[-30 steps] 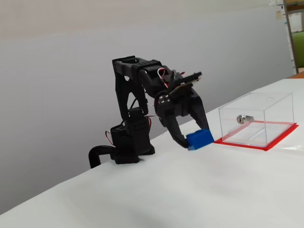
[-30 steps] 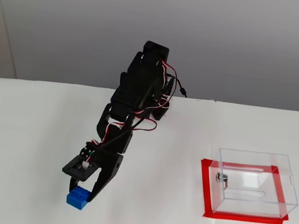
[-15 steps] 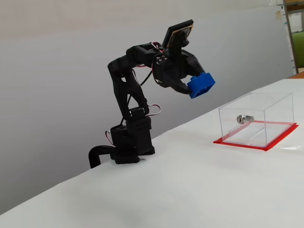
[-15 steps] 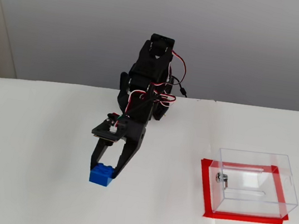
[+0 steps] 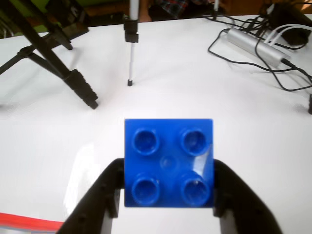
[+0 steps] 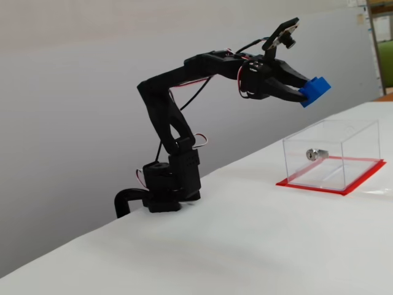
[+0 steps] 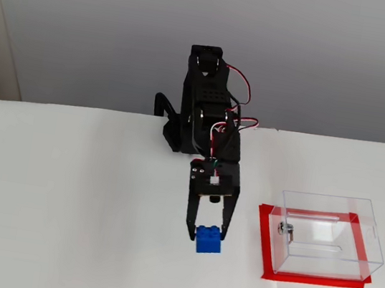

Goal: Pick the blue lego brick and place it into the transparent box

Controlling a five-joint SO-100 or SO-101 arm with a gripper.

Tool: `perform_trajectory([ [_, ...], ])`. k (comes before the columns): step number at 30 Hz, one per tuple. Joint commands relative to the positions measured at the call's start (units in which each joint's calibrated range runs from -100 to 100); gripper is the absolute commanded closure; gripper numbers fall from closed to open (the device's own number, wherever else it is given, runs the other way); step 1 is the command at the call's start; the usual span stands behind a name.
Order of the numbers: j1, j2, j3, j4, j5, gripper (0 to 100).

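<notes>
The blue lego brick [image 5: 168, 163] fills the middle of the wrist view, studs up, clamped between my gripper's two black fingers [image 5: 102, 195]. In both fixed views my gripper [image 6: 305, 93] [image 7: 208, 239] is shut on the brick [image 6: 315, 90] [image 7: 208, 240] and holds it high in the air. The transparent box [image 6: 331, 153] [image 7: 327, 235] stands on its red base sheet [image 7: 263, 252], a small silver lock [image 6: 316, 153] on one wall. The brick hangs left of the box in a fixed view [image 7: 208, 240] and above its left end in a fixed view [image 6: 315, 90].
Black tripod legs [image 5: 63, 63] and a thin pole [image 5: 130, 44] stand on the white table at the far side in the wrist view. Cables and a silver power strip [image 5: 256, 41] lie at the far right. My arm's base [image 6: 166, 184] sits at the table's back edge.
My arm has lifted higher and swung toward the box, carrying the blue brick with it. The box has not moved.
</notes>
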Motion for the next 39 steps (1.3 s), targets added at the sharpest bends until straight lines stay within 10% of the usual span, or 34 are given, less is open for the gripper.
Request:
perform_trajectory([
  [1,-8.34,-3.05,-0.93,0.29,0.22,95],
  [39,-53.22,14.18,-7.89,-0.5,0.22,95],
])
